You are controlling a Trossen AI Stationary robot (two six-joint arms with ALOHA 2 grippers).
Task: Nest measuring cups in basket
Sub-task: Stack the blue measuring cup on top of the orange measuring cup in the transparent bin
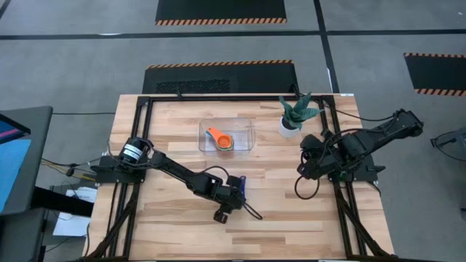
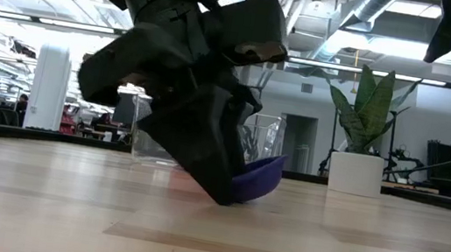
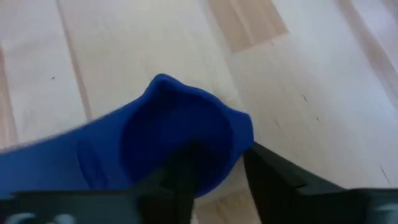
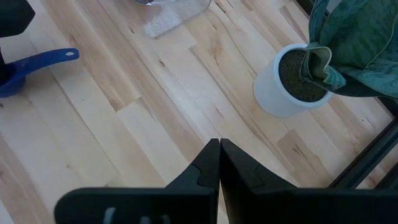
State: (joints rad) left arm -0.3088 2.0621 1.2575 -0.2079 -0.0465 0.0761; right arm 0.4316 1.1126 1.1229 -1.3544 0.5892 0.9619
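**Blue cup being gripped on the bench**

We see the blue measuring cup (image 3: 180,137) low on the bench (image 1: 167,225), tilted, with the left end effector (image 3: 214,171) closing on its rim, one finger inside the bowl and one outside. The clear basket (image 1: 244,137) sits well apart, holding an orange cup (image 1: 218,137) nested on others. The right end effector (image 4: 219,163) waits near the potted plant (image 1: 295,116), its fingers pressed together and empty.

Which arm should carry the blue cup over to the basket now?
Left. The left gripper is just closing on the blue cup at mid-table, near the basket. The right gripper is shut and empty by the plant pot.
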